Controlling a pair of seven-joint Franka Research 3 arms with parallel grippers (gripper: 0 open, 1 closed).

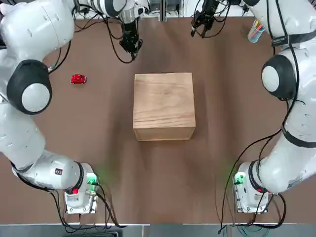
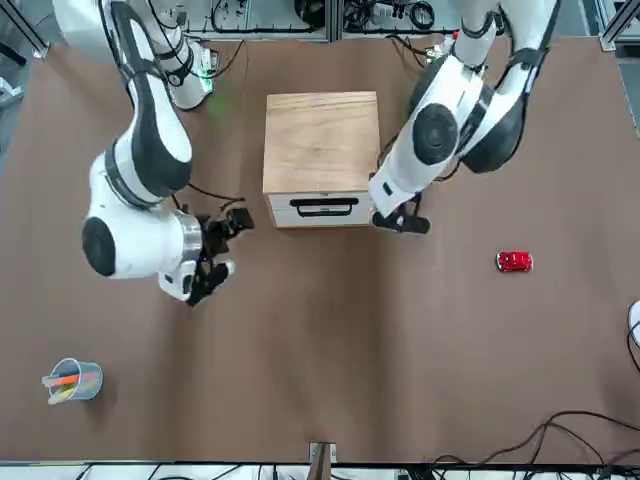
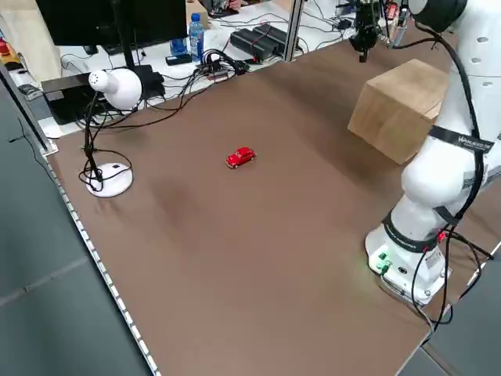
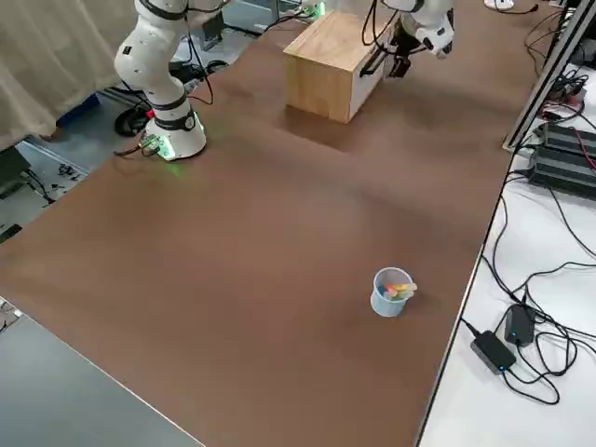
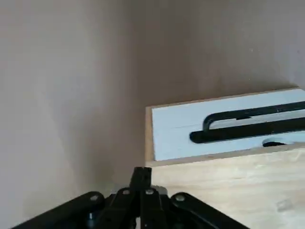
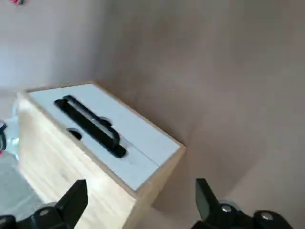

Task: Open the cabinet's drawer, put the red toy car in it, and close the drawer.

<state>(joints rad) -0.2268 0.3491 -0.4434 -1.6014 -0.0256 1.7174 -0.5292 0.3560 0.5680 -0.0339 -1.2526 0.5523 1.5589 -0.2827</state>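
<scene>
Brown and plain, the counter [image 1: 163, 182] spread beneath both robot arms, with grey floor [image 3: 63, 298] visible past its edge. Beyond its far side ran a white table [image 4: 494, 410] strewn with black cables [image 4: 549, 326], a black monitor [image 3: 86, 22] and a clear-blue plastic bottle [image 3: 196, 37]. A white round-headed lamp [image 3: 117, 88] stood on the brown surface near that side, and a beige curtain [image 4: 56, 65] hung behind the robot's right side. Towards the far edge, on the robot's right, a pale blue cup [image 4: 391, 292] held colourful markers.

Between the arms sat the cube-like cabinet [image 1: 164, 101] of pale-brown, grained wood. Its white-fronted drawer [image 2: 345, 212] was closed, the black handle [image 2: 324, 207] facing away from the robot.

The tiny bright red toy car [image 1: 78, 79] lay on the counter to the robot's left of the cabinet, touched by neither arm. It was well apart from the left arm's black fingers [image 5: 141, 179], which were closed together with nothing between them, near the cabinet's front corner on the robot's left. The right arm's black fingers [image 6: 74, 200] stood wide open and empty, out past the drawer side of the cabinet towards the robot's right, with the cabinet between them and the car.
</scene>
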